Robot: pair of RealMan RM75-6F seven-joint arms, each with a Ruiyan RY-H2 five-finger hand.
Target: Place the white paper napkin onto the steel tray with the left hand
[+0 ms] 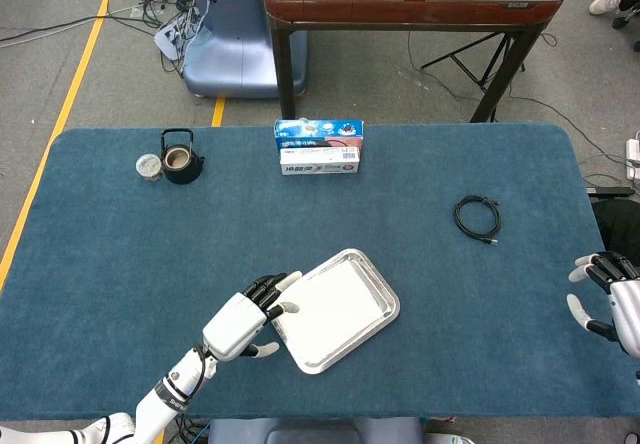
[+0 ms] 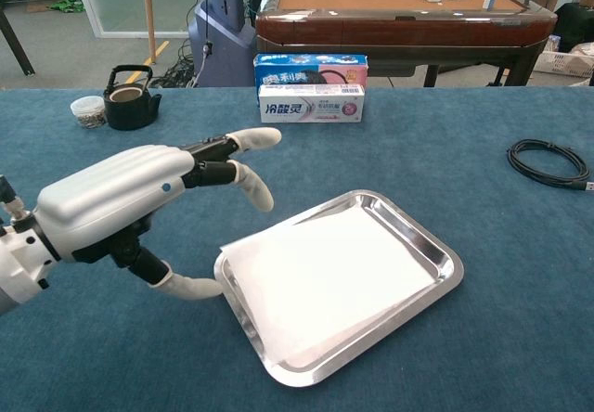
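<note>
White paper napkin (image 2: 329, 277) lies flat inside the rectangular steel tray (image 2: 444, 282) on the blue counter (image 1: 120, 254). Chest view shows the left hand (image 2: 139, 199) empty, fingers spread, just beside the tray. Only the head view shows the right hand (image 1: 608, 294), fingers apart, holding nothing, at the counter's edge.

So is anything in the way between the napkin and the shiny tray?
No. The white paper napkin already lies flat in the steel tray, and the left hand has its fingers apart beside the tray, holding nothing.
</note>
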